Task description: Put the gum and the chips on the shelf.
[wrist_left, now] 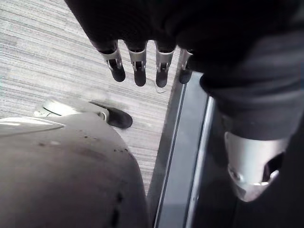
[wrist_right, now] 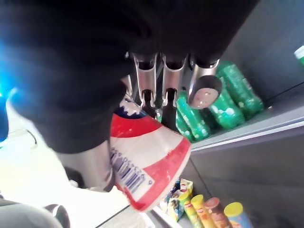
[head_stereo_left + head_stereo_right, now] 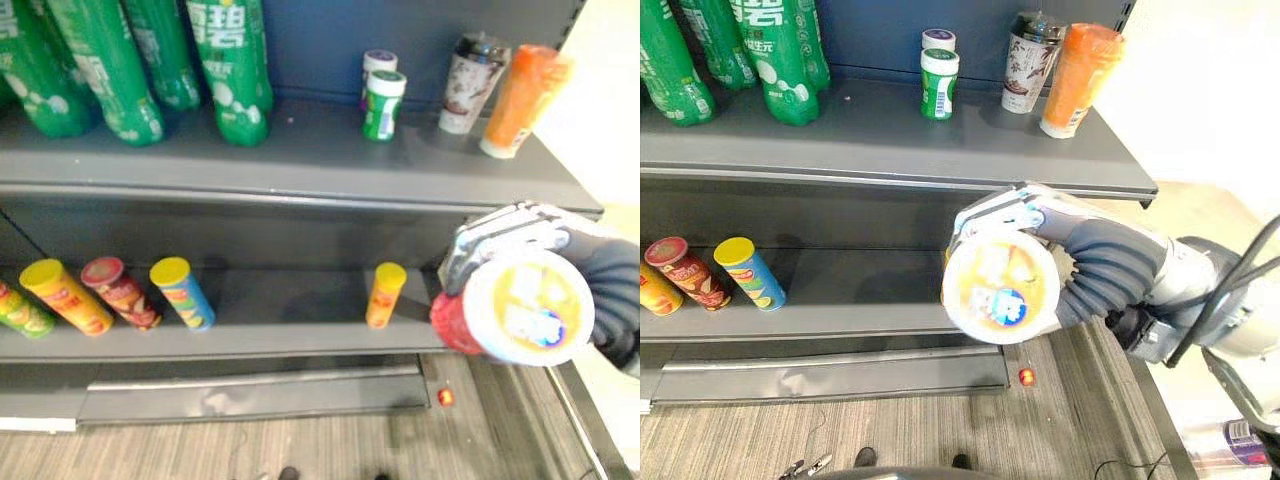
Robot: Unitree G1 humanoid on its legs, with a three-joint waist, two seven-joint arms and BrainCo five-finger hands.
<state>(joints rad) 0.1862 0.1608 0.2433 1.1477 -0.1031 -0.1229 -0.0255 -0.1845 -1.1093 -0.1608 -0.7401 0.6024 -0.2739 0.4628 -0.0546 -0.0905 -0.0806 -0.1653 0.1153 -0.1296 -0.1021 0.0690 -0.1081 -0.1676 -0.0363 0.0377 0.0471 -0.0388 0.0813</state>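
One chips can [image 3: 520, 310]: red body, pale yellow lid turned to the head camera; held in the air in front of the right end of the lower shelf [image 3: 290, 322] – cannot tell if it touches the shelf edge.
Right hand [image 3: 497, 232]: fingers curled over the top of the chips can, thumb against its other side in the right wrist view – a firm wrap round the body just behind the lid.
Left hand [image 1: 138, 59]: fingers straight and loose, holding nothing, hanging over the wood-grain floor [image 3: 250, 450] beside the dark base of the shelf unit.
Gum bottle [image 3: 383, 104]: green label, white cap, upright on the upper shelf [image 3: 300, 160], right of centre.
Second gum bottle [image 3: 379, 62]: purple-topped, just behind the first.
Green bottles [image 3: 238, 70]: a cluster at the left of the upper shelf.
Brown printed cup [image 3: 470, 85]: near the right end of the upper shelf, touching or just beside the orange cup [image 3: 522, 100].
Small orange can [image 3: 385, 294]: yellow lid, alone on the lower shelf, near the held chips can but apart from it.
Left of the lower shelf: yellow-lidded orange can [image 3: 65, 295], red can [image 3: 120, 292] and blue can [image 3: 182, 292] side by side.
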